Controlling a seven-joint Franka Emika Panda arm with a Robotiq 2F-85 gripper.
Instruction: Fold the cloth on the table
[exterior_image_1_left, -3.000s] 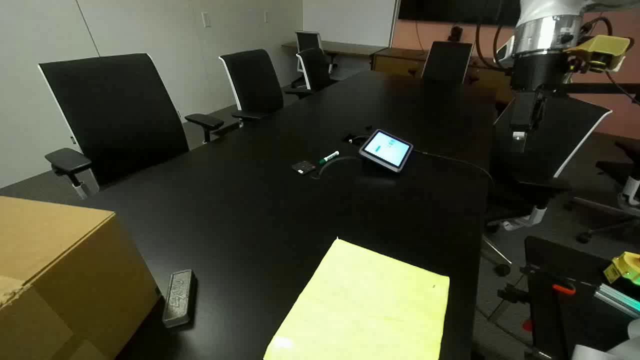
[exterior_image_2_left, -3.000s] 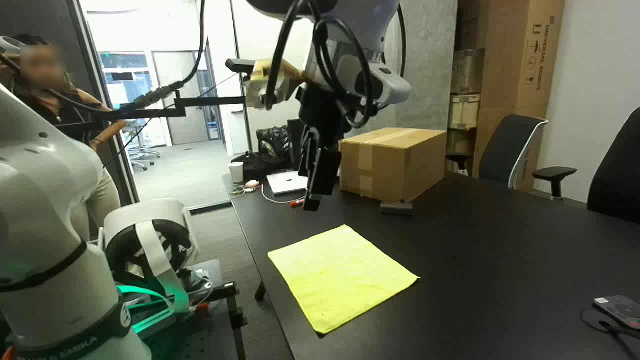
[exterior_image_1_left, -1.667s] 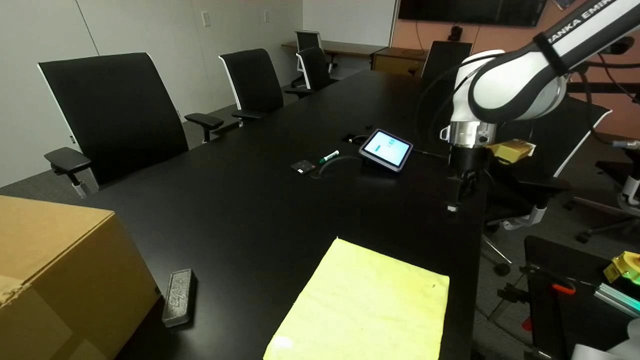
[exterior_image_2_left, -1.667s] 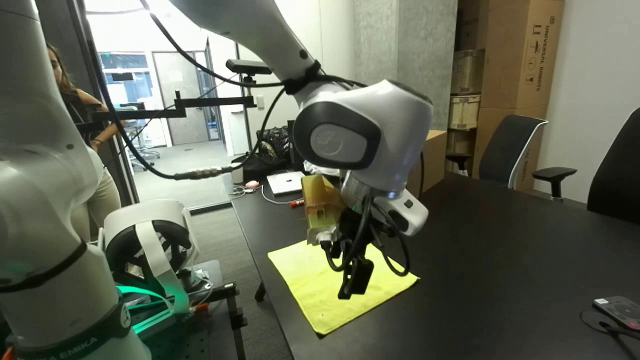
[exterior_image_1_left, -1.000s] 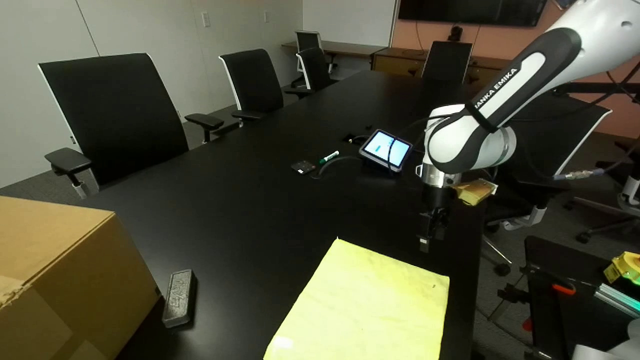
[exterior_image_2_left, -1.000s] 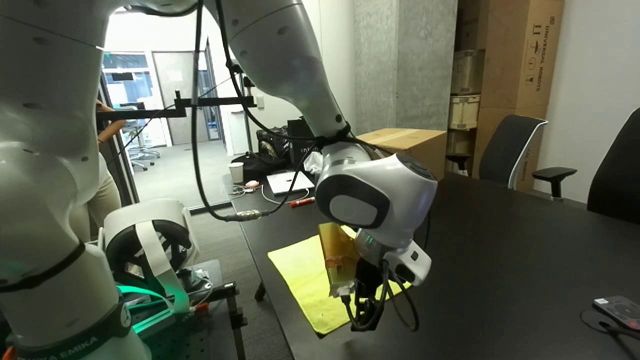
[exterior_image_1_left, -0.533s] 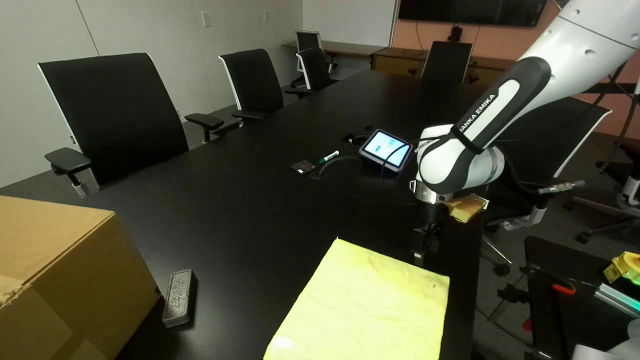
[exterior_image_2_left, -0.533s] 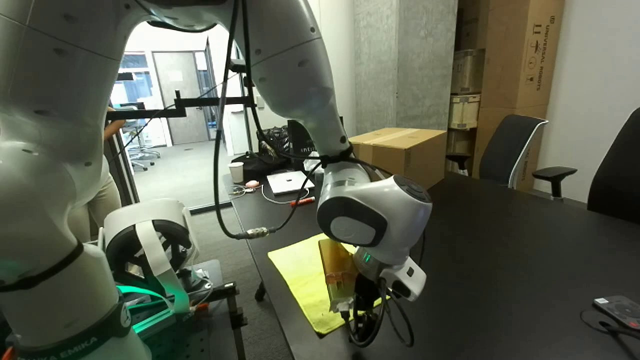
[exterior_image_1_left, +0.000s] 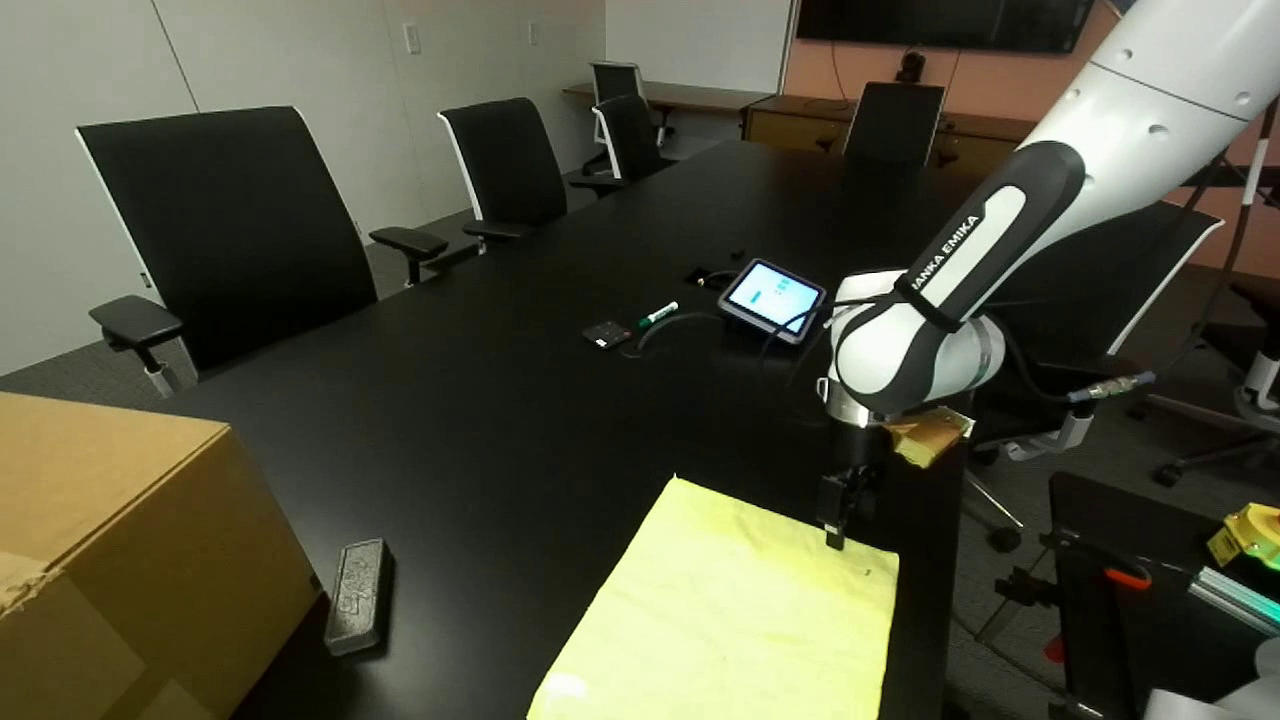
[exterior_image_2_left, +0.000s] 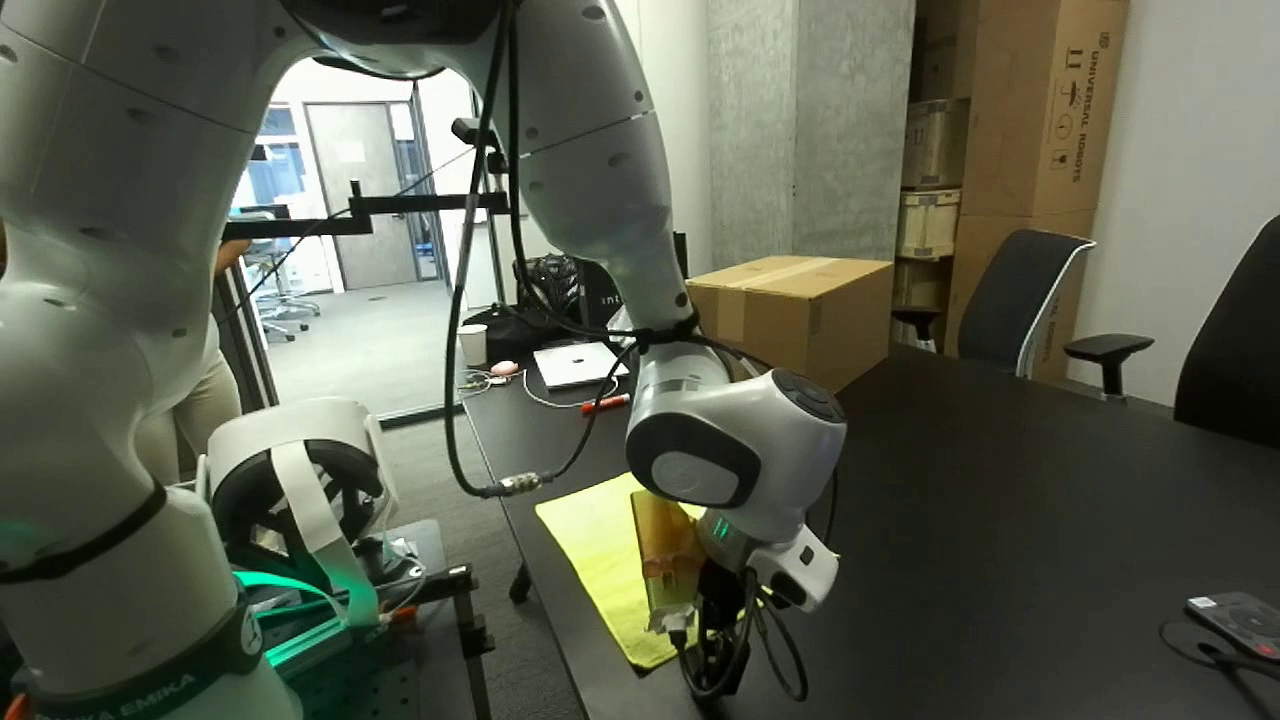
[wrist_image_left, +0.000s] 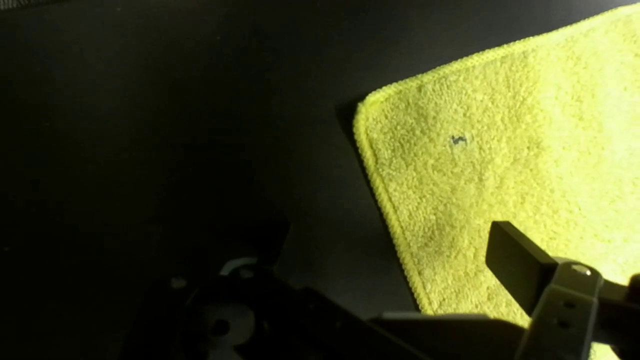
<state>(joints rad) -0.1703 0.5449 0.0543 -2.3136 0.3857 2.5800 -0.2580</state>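
Note:
The pale yellow cloth (exterior_image_1_left: 720, 620) lies flat and spread out on the black glossy table (exterior_image_1_left: 480, 450). It also shows in an exterior view (exterior_image_2_left: 595, 560), partly hidden behind the arm. My gripper (exterior_image_1_left: 835, 538) points down at the cloth's edge, near a corner. In the wrist view the gripper (wrist_image_left: 390, 232) is open and empty. One finger is over the cloth (wrist_image_left: 500, 150) and the other is over the bare table (wrist_image_left: 310, 200), with the hemmed edge between them. The cloth's corner with a small dark mark is just ahead. Whether the fingertips touch anything is not clear.
A brown cardboard box (exterior_image_1_left: 130, 560) and a dark eraser-like block (exterior_image_1_left: 358, 598) stand on the table. A lit tablet (exterior_image_1_left: 772, 298), a green marker (exterior_image_1_left: 658, 315) and a small dark device (exterior_image_1_left: 607, 334) lie beyond the cloth. A laptop (exterior_image_2_left: 580, 364) is farther off. Black chairs (exterior_image_1_left: 230, 230) line the table.
The arm has swung over and lowered the gripper from high above to the cloth's edge. In the last half second it moved slightly lower. The cloth has not moved.

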